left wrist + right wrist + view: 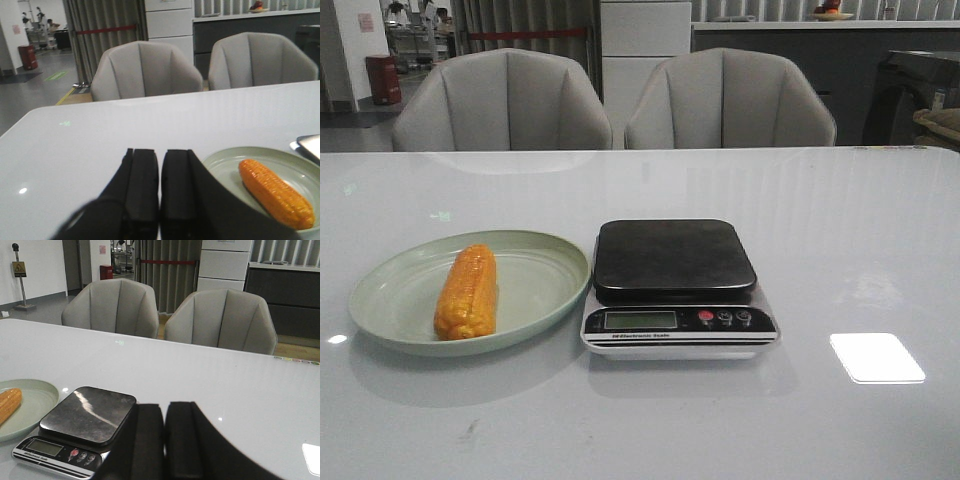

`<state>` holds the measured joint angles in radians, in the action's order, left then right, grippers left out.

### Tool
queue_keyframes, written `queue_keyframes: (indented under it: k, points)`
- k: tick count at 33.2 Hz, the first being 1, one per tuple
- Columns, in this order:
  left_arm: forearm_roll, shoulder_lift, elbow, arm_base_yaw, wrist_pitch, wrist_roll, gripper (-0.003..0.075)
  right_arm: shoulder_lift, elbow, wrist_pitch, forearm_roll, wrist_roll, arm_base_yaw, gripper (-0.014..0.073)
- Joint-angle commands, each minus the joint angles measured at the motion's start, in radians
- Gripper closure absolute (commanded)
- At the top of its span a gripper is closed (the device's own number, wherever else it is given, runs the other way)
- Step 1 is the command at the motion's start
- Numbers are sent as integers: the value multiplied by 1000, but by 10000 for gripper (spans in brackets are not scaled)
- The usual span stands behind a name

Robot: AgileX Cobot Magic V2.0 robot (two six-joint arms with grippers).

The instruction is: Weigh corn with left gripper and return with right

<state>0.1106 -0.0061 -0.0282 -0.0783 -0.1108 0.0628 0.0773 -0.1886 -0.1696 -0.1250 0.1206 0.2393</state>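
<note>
The orange-yellow corn (467, 292) lies on a pale green plate (545, 268) at the table's left; it also shows in the left wrist view (275, 192) and at the edge of the right wrist view (9, 403). A kitchen scale (674, 258) with a black platform stands right of the plate and holds nothing. My left gripper (160, 156) is shut and empty, off to the side of the plate. My right gripper (165, 407) is shut and empty, beside the scale (87, 415). Neither gripper shows in the front view.
The scale's display and buttons (675, 319) face the front edge. Two grey chairs (505, 100) (730, 98) stand behind the white table (840, 240). A bright light patch (876, 357) lies on the table at the right.
</note>
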Motion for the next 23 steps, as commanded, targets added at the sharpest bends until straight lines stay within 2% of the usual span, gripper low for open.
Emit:
queue_keyframes:
  k: [1, 9, 23]
  points:
    - [-2, -22, 6, 49, 93, 1, 598, 11, -26, 73, -2, 12, -5, 439]
    - [-70, -22, 68, 131, 138, 1, 598, 11, -26, 74, -2, 12, -5, 439]
    - [-70, -22, 66, 90, 141, 1, 598, 11, -26, 74, -2, 12, -5, 439]
